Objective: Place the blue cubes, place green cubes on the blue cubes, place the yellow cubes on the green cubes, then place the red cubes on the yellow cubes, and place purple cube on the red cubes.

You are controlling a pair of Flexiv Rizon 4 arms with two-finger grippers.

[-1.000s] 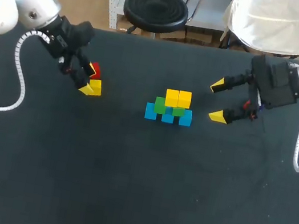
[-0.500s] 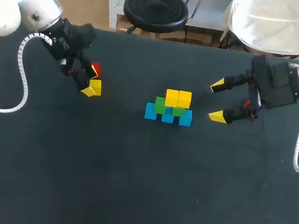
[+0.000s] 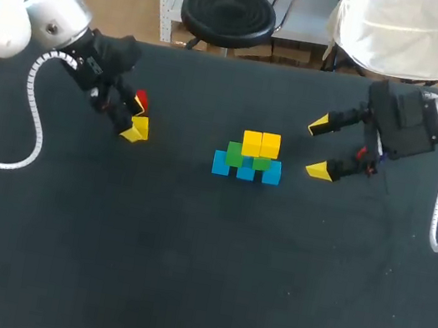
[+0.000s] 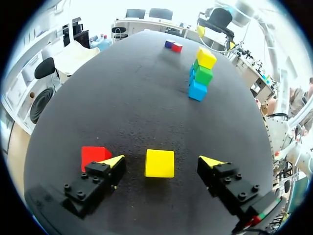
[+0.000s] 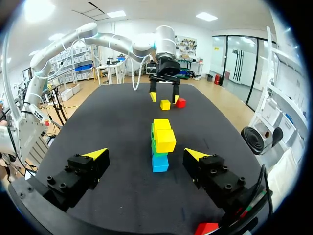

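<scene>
The stack stands mid-table: three blue cubes in a row, two green cubes on them, two yellow cubes on top. At the left a loose yellow cube lies between the open fingers of my left gripper, with a gap on each side. A red cube sits just outside one finger. My right gripper hangs open to the right of the stack, holding nothing. Another red cube lies under it, with a purple cube beside that one.
The black table is bare across its whole front half. In the right wrist view my left gripper shows beyond the stack, over the loose yellow cube and red cube.
My left gripper has shifted slightly around the loose yellow cube, its fingers barely narrower. The right arm and the stack have not moved.
</scene>
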